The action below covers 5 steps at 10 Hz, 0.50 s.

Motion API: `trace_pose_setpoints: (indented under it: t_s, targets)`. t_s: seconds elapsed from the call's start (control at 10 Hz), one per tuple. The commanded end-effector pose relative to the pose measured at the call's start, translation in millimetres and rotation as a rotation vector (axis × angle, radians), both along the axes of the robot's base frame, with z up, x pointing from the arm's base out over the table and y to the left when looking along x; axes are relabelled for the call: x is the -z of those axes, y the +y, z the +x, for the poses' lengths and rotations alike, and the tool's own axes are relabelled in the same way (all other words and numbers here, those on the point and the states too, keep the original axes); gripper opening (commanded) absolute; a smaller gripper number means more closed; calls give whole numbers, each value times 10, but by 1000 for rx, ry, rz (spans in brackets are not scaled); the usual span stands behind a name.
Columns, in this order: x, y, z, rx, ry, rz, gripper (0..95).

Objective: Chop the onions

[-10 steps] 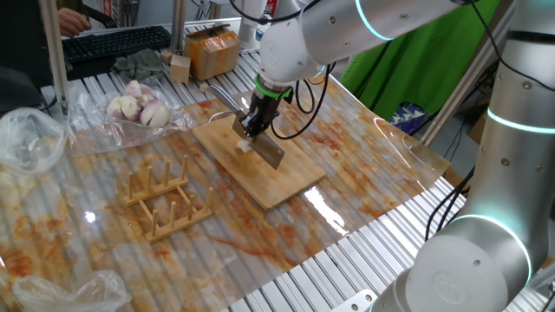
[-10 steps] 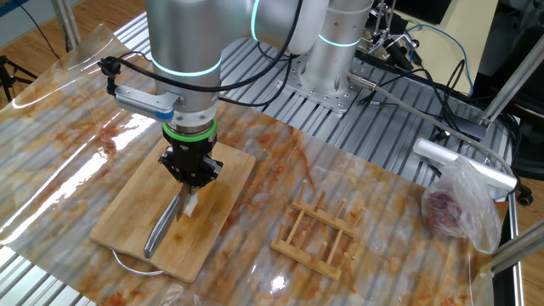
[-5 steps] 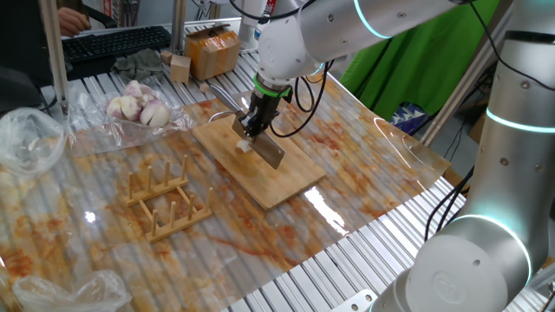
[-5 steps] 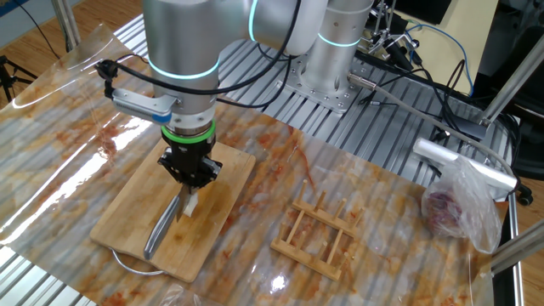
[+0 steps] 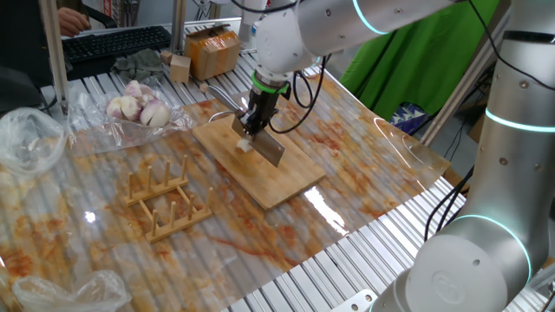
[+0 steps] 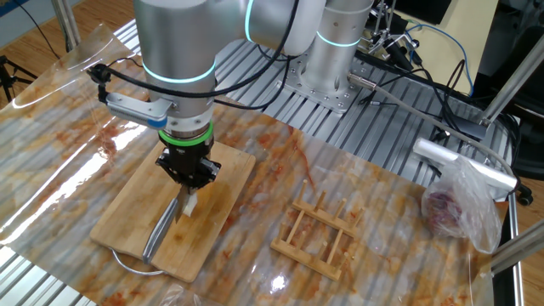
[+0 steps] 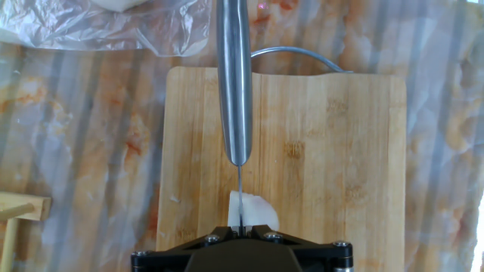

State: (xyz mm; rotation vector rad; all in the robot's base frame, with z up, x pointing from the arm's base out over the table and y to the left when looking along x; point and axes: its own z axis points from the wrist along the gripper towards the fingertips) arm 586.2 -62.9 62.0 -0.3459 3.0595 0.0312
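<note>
Knife point(image 7: 234, 91) blade edge-down on onion chunk point(image 7: 253, 210).

One fixed view: high and oblique from beyond the table's far side, medium range, rectangular pale bamboo cutting board point(image 5: 258, 165) at centre. The other fixed view: elevated, facing the silver arm base at upper centre, same board point(image 6: 174, 212) at lower left. Hand view: straight down, very close, board point(image 7: 325, 151) filling the centre. Shared by all 3: the board and the steel knife point(image 7: 233, 83).
</note>
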Motion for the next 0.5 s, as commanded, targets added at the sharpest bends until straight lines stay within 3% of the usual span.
trace_pose_setpoints:
  t_s: [0.1, 0.2, 0.5]
  targets:
    - [154, -7, -4, 5, -27, 3, 0]
    - [203, -6, -12, 12, -18, 9, 0]
    - [242, 2, -17, 17, -22, 4, 0]
